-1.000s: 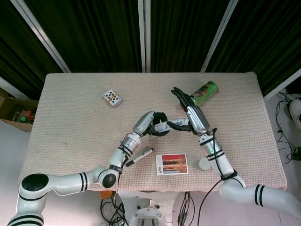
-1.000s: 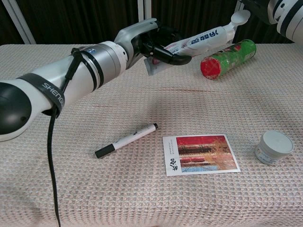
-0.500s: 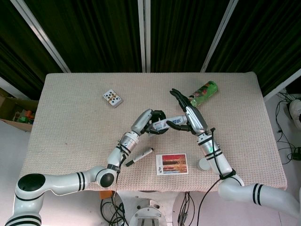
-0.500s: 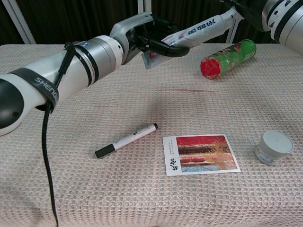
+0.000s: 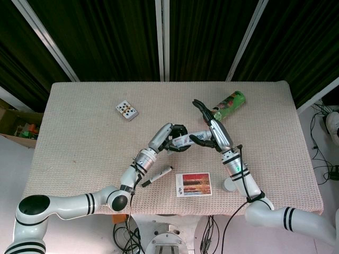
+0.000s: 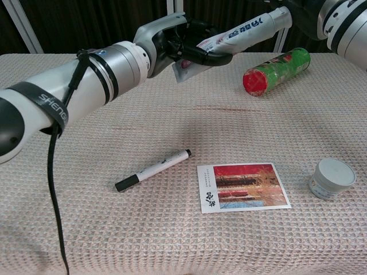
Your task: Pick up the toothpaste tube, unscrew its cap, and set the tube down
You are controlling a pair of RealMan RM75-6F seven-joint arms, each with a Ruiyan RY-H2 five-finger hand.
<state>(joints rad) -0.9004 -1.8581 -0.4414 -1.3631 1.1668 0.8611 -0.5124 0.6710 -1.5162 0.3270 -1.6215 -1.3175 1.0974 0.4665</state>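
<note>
Since a second ago: toothpaste tube [image 6: 243,35] raised and tilted further, cap end higher and nearer the top edge of the chest view; my left hand [image 6: 183,46] lifted with it; my right hand [image 5: 207,131] drawn in closer to the cap end.

Item, toothpaste tube: white with blue print, held in the air above the table [image 5: 79,132], well clear of the cloth, flat crimped end low toward my left, cap end up toward my right.

Item, left hand: dark fingers wrapped around the crimped end of the tube, gripping it.

Item, right hand: at the cap end of the tube in the head view, some fingers extended past it toward the far side of the table. In the chest view the cap end runs up to my right forearm at the frame edge. Whether my fingers pinch the cap I cannot tell.

Item, green can [image 6: 276,70]: lying on its side, red end toward me, on the far right of the table, beneath and behind the tube.

Item, marker [image 6: 152,169]: lying on the cloth, black cap toward my left.

Item, postcard [image 6: 243,187]: flat, just right of the marker.

Item, small white jar [image 6: 331,178]: upright, near the right edge.

Item, card deck [image 5: 127,110]: far left of the table.
</note>
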